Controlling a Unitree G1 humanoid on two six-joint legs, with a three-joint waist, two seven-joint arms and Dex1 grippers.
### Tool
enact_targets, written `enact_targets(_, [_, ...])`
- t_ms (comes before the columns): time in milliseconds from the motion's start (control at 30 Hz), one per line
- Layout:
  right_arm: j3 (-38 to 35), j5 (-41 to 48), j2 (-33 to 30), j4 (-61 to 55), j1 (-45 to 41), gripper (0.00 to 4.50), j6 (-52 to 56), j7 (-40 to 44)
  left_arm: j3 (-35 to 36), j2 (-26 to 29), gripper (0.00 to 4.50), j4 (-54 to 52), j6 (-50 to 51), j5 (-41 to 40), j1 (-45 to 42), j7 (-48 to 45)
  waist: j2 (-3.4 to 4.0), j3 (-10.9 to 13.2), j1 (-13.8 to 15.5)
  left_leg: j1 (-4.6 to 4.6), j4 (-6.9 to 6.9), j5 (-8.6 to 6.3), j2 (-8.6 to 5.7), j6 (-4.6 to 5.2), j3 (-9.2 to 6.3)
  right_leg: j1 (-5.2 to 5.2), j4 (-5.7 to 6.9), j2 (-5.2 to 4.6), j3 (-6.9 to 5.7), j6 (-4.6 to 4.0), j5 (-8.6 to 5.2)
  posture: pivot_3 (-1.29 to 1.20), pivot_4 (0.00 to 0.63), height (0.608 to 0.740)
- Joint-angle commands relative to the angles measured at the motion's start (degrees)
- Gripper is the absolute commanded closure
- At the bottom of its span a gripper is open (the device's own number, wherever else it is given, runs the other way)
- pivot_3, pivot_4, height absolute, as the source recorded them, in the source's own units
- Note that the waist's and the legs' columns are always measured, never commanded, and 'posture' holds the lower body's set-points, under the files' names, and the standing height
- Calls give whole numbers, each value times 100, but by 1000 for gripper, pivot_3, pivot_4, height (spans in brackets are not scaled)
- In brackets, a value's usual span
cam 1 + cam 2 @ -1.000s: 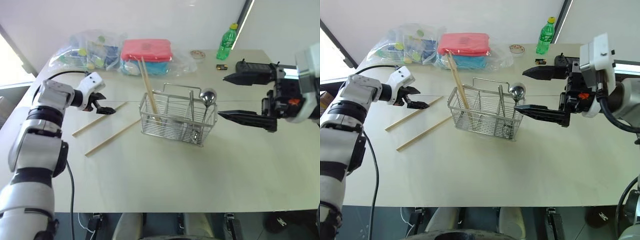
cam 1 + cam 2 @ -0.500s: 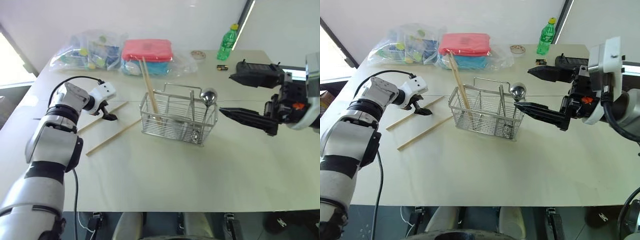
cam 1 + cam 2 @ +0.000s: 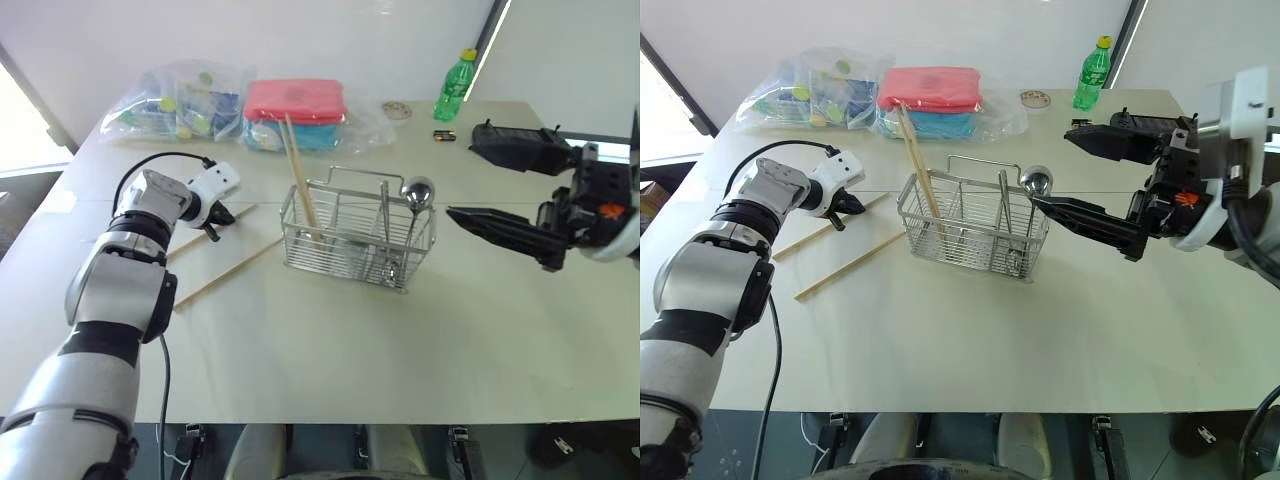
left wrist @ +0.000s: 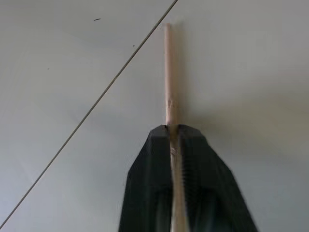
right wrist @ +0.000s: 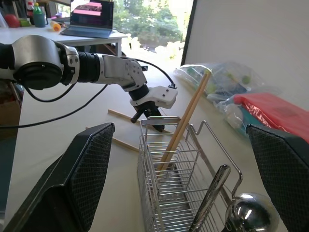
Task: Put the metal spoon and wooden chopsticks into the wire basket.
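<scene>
Toward the surface's left edge, the left gripper has just been closed on a wooden chopstick, so lifting into the wire basket is possible; the right gripper is held wide open, empty.

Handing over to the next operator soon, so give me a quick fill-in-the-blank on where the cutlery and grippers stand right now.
1. The left gripper is shut on a ____ lying on the table.
2. The metal spoon stands in the wire basket with its bowl pointing ____.
3. The right gripper is ____ and holds nothing.
4. Another chopstick lies on the table to the basket's ____.

Missing words: chopstick; up; open; left
</scene>
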Motion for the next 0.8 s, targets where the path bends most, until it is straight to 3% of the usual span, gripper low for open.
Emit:
enact_targets(33, [-116, 82, -128, -63, -66, 0, -77, 29, 171, 85, 4445, -23, 44, -24, -73, 45, 0, 0, 6, 0, -1, 0, 0, 0, 0, -1, 0, 0, 0, 0, 0, 0, 150, 692])
enact_targets(267, [94, -28, -140, 52, -200, 0, -142, 106, 396, 214, 4445, -55, 40, -104, -74, 217, 0, 0, 4, 0, 3, 0, 0, 0, 0, 0, 1, 0, 0, 2, 1, 0, 150, 692])
enact_targets(367, [110, -73, -189, 39, -171, 0, -154, 188, 1189, 364, 4445, -193, -9, -796, -326, 500, -1, 1, 0, -1, 3, 0, 1, 0, -1, -2, 1, 0, 0, 2, 1, 0, 150, 692])
enact_targets(467, [45, -112, -267, 5, -61, 0, -147, 318, 1908, 547, 4445, -562, -244, -1517, -475, 123, -2, 1, -1, -3, 2, 0, 1, -1, -1, -4, 1, 0, 0, 2, 1, 0, 150, 692])
enact_targets(567, [-30, -142, -352, 14, 46, 0, -113, 416, 2534, 667, 4445, -1439, -54, -2315, -486, -399, -2, 1, 12, -5, 2, 1, 1, -2, -1, -4, -2, -2, -1, 2, 1, 0, 150, 692])
enact_targets(633, [-109, -132, -484, 68, 194, 0, 0, 579, 2900, 701, 4445, -2586, 673, -2962, -422, -549, -2, 2, 14, -5, 2, 1, 0, -3, -1, -3, -3, -3, -1, 2, 2, 0, 150, 692])
enact_targets(800, [-321, -333, -677, 117, 718, 0, -23, 1031, 3314, 376, 4445, -5315, 2510, -4202, -291, 170, -1, 0, 1, -1, 4, 2, 0, -6, -1, 8, -5, -5, 0, 8, 6, 0, 150, 692])
